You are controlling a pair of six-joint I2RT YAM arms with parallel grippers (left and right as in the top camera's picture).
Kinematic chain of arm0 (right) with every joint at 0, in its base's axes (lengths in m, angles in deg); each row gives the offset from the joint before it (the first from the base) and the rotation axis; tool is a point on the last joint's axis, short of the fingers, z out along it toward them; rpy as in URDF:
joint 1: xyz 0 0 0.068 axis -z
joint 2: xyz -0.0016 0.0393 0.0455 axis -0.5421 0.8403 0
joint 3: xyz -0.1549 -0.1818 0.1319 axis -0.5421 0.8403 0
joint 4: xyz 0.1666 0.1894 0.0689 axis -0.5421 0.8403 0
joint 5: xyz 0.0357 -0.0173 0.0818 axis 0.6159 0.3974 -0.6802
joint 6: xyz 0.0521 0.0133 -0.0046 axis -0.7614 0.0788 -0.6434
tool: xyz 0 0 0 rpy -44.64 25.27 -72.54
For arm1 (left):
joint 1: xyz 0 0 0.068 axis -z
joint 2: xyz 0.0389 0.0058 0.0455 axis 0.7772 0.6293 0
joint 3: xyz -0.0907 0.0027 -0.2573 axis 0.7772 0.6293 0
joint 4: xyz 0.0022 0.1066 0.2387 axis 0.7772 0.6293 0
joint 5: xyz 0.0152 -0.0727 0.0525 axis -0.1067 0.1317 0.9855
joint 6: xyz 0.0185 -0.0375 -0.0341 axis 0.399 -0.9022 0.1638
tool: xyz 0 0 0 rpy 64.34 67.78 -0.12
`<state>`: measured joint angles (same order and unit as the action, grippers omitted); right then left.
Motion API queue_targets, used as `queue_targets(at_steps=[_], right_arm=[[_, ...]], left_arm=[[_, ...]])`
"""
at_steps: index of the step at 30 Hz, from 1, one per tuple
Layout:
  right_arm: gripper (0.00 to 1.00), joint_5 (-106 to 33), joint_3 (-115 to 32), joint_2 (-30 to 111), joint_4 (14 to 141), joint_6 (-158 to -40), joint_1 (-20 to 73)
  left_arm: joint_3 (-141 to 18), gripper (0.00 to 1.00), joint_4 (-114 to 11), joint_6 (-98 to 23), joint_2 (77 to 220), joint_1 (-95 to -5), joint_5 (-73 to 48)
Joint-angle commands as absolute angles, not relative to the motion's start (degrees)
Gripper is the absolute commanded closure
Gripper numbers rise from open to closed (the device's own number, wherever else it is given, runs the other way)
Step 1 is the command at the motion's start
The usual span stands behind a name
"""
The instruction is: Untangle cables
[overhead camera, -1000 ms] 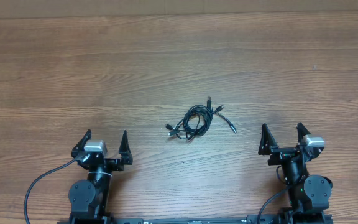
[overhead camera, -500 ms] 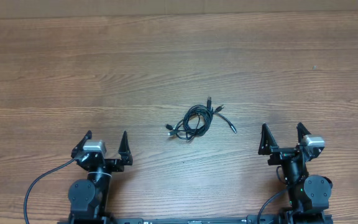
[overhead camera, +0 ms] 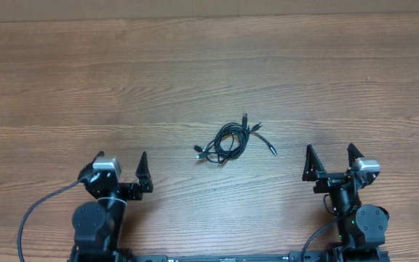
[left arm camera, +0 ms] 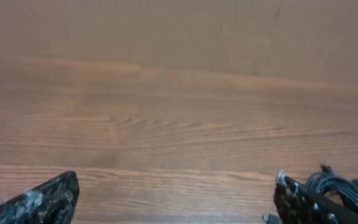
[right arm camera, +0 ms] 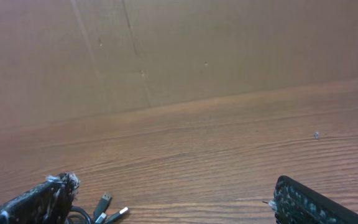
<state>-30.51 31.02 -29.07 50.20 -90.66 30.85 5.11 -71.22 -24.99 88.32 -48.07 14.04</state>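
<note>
A small tangle of black cables (overhead camera: 229, 140) with several plug ends lies on the wooden table, near the middle. My left gripper (overhead camera: 119, 166) is open and empty, at the front left, well left of the tangle. My right gripper (overhead camera: 330, 158) is open and empty, at the front right, right of the tangle. In the left wrist view the cables (left arm camera: 344, 186) peek out behind the right fingertip (left arm camera: 294, 196). In the right wrist view the plug ends (right arm camera: 107, 208) show beside the left fingertip (right arm camera: 48, 199).
The wooden table (overhead camera: 209, 73) stretches bare to the far edge, where a brown wall (right arm camera: 166, 50) stands. Each arm's own black cable (overhead camera: 35, 218) hangs by its base at the front edge.
My left gripper has turned and shifted slightly to the left. The right arm and the cables have not moved.
</note>
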Motion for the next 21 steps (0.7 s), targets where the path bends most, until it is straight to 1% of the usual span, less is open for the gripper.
queue_targets(at_steps=[1,5,8,15,20,21], right_arm=[[0.0,-29.7,31.6,-29.3,49.9,-90.4,30.5],[0.0,-29.7,31.6,-29.3,49.9,-90.4,30.5],[0.0,-29.7,31.6,-29.3,49.9,-90.4,30.5],[0.0,-29.7,31.6,-29.3,49.9,-90.4,30.5],[0.0,-29.7,31.6,-29.3,49.9,-90.4,30.5],[0.0,-29.7,31.6,-29.3,49.9,-90.4,30.5]], left_arm=[[-0.3,0.0,-71.4,-25.6,94.7,-48.4,13.3],[-5.9,0.0,-70.5,-25.6,102.8,-48.4,12.3],[-11.8,0.0,-66.9,-25.6,110.2,-48.4,10.6],[-25.5,0.0,-51.7,-25.6,125.3,-48.4,8.3],[-32.5,0.0,-41.5,-25.6,131.3,-48.4,2.2],[-32.6,0.0,-41.1,-25.6,131.5,-48.4,1.8]])
